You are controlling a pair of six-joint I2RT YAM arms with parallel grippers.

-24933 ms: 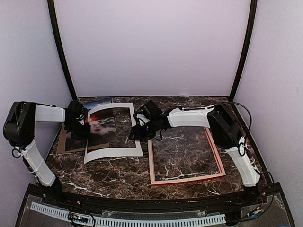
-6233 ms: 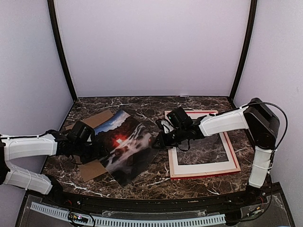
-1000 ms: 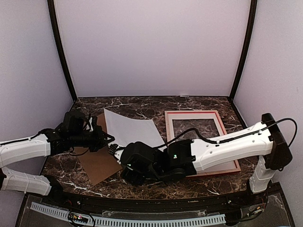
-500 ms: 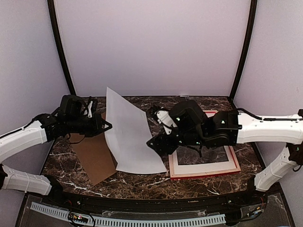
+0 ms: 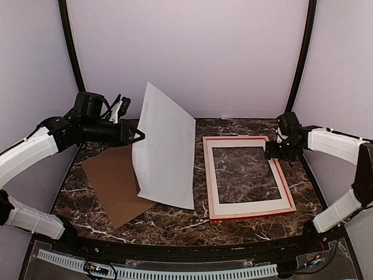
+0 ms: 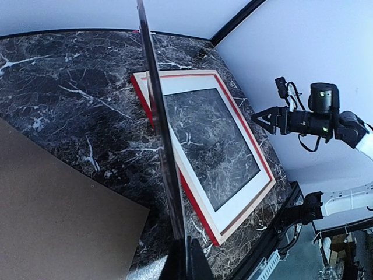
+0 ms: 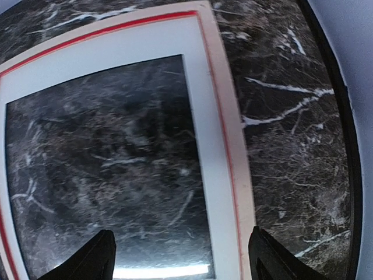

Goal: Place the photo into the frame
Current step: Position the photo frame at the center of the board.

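Observation:
My left gripper (image 5: 137,135) is shut on the photo (image 5: 166,151) at its left edge and holds it upright above the table, its white back toward the top camera. In the left wrist view the photo (image 6: 160,116) shows edge-on, running up from the closed fingers (image 6: 185,265). The frame (image 5: 250,215) lies flat at the right, pale back up and red edge showing, with a white mat (image 5: 247,205) inside it. My right gripper (image 5: 273,150) hovers open over the frame's right rail (image 7: 232,134), with nothing between its fingertips (image 7: 182,231).
A brown backing board (image 5: 116,186) lies flat on the marble table at the left, under and beside the raised photo. Black corner posts and pale walls enclose the table on three sides.
The left gripper has raised the photo higher and more upright. The right arm has drawn away from the photo to the far right, over the frame's right rail.

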